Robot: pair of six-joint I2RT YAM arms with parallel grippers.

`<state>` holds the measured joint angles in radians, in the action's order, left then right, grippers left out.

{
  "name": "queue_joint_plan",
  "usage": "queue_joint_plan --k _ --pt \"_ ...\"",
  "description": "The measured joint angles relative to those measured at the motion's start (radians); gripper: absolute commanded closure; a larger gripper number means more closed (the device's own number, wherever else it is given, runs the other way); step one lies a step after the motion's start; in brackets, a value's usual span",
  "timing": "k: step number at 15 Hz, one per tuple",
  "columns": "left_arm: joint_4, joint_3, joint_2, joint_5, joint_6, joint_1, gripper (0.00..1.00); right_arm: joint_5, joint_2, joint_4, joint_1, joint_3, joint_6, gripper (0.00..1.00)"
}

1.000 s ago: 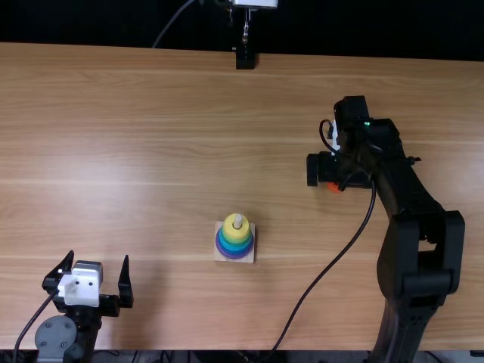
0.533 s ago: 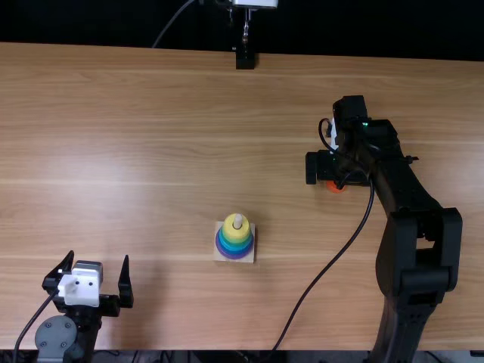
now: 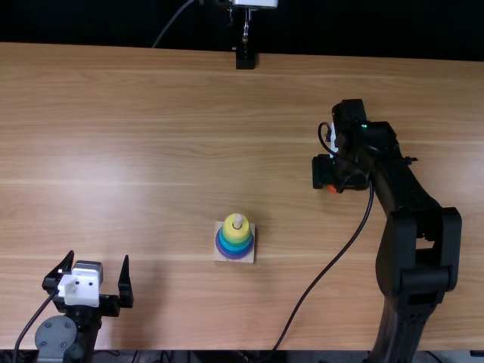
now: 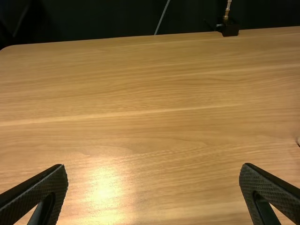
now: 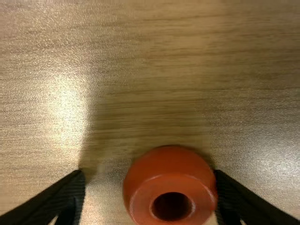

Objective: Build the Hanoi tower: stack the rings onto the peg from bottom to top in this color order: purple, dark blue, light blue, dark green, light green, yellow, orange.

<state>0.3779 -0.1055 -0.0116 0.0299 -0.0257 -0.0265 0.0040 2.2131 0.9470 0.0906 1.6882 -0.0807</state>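
Right end effector (image 3: 324,172), top view: over the right part of the table (image 3: 136,136), with a bit of the orange ring (image 3: 331,187) visible at its near side. Its arm comes up from the bottom edge, and a black cable (image 3: 326,268) runs loosely beside it. Left end effector (image 3: 98,259): near the table's near left corner, spread wide, nothing in it. Between the two, closer to the near edge, is a pale square base (image 3: 219,258) with the ring stack on its peg (image 3: 238,220). Yellow ring (image 3: 237,234) on top, green and blue ones below, purple ring (image 3: 219,246) lowest; peg tip pokes out above yellow. Black mount (image 3: 245,59) at the far edge.

Left wrist view: fingers (image 4: 42,192) far apart, bare wood between. Same black mount at the far edge, plus a sliver of something pale at the side, can't tell what.

Right wrist view: orange ring, hole toward camera, between the fingers. One finger is right up against or just beside it, can't tell which; clear gap to the other. Fingers partly closed, not clamped on the ring.
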Motion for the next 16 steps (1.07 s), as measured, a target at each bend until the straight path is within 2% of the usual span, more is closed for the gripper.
queue_joint_plan --k 2,5,12,16 --pt "0.0 0.0 0.0 0.0 0.0 0.0 0.0 0.0 0.0 -0.004 0.0 0.0 0.001 0.86" --pt "0.0 0.0 0.0 0.0 0.0 0.0 0.0 -0.001 0.0 -0.005 -0.002 0.0 0.002 1.0" --pt "0.0 0.0 0.0 0.0 0.0 0.0 0.0 -0.004 -0.008 0.011 -0.002 0.0 0.005 1.0" --pt "0.0 0.0 0.0 0.0 0.0 0.0 0.0 -0.004 -0.151 0.074 0.029 0.002 0.013 1.0"
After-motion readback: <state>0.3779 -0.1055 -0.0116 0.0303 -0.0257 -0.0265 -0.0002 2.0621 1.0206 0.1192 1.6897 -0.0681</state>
